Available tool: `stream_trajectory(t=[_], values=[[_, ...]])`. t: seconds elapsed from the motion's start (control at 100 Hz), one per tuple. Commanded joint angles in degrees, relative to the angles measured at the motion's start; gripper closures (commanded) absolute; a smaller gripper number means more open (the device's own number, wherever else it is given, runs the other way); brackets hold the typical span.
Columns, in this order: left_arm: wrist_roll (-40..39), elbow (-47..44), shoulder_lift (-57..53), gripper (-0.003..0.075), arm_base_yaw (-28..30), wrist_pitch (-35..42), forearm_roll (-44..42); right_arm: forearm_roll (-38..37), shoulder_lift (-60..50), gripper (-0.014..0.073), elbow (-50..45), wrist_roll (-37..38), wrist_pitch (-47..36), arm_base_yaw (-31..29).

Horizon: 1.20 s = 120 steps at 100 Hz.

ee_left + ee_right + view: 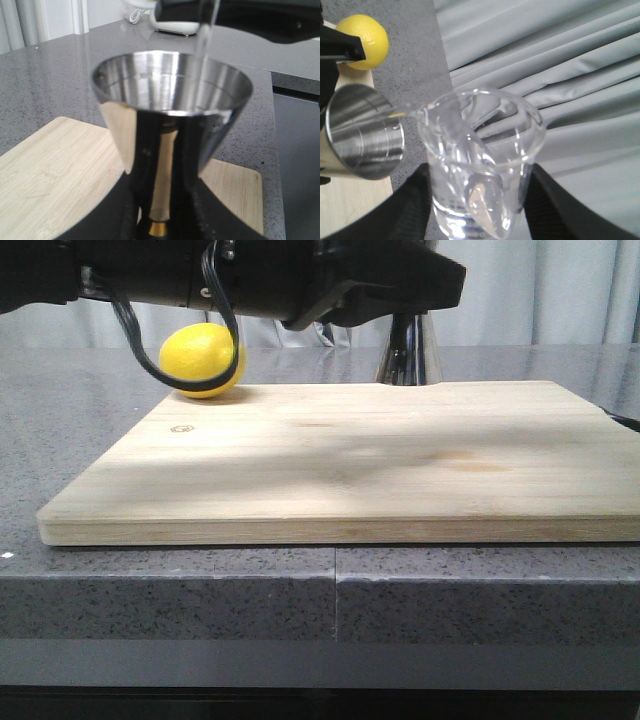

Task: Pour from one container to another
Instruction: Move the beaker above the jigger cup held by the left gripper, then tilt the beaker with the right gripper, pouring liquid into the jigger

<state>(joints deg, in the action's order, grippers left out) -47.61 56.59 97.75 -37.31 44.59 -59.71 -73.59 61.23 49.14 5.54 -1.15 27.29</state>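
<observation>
My left gripper [160,202] is shut on the narrow waist of the steel jigger [172,85], just above its gold band [159,229], and holds it upright over the wooden board. My right gripper [480,205] is shut on the clear glass beaker [480,150], which is tilted with its pour lip [415,107] over the rim of the jigger [362,132]. A thin stream of clear liquid [202,47] falls into the jigger's top cup. Some liquid still lies in the beaker. In the front view only the jigger's lower cone [410,352] shows below a black arm.
A yellow lemon [205,360] rests at the far left corner of the wooden cutting board [350,470], which lies on a grey speckled counter [60,410]. A grey curtain [560,75] hangs behind. A white appliance [172,25] stands far back on the counter.
</observation>
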Motion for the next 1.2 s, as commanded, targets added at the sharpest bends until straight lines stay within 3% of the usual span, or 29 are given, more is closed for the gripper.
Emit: stream_trajectory(t=[0.0,1.19], values=[[-0.57,1.37,-3.03,0.0741,0.03,4.25,2.34,-1.05,-1.51,0.0354,2.15,-0.26,-0.79,-0.03],[-0.57,1.37,-3.03,0.0741,0.03,5.64,0.89,-11.14,-1.51,0.0354,2.15,-0.26,1.15,-0.03]])
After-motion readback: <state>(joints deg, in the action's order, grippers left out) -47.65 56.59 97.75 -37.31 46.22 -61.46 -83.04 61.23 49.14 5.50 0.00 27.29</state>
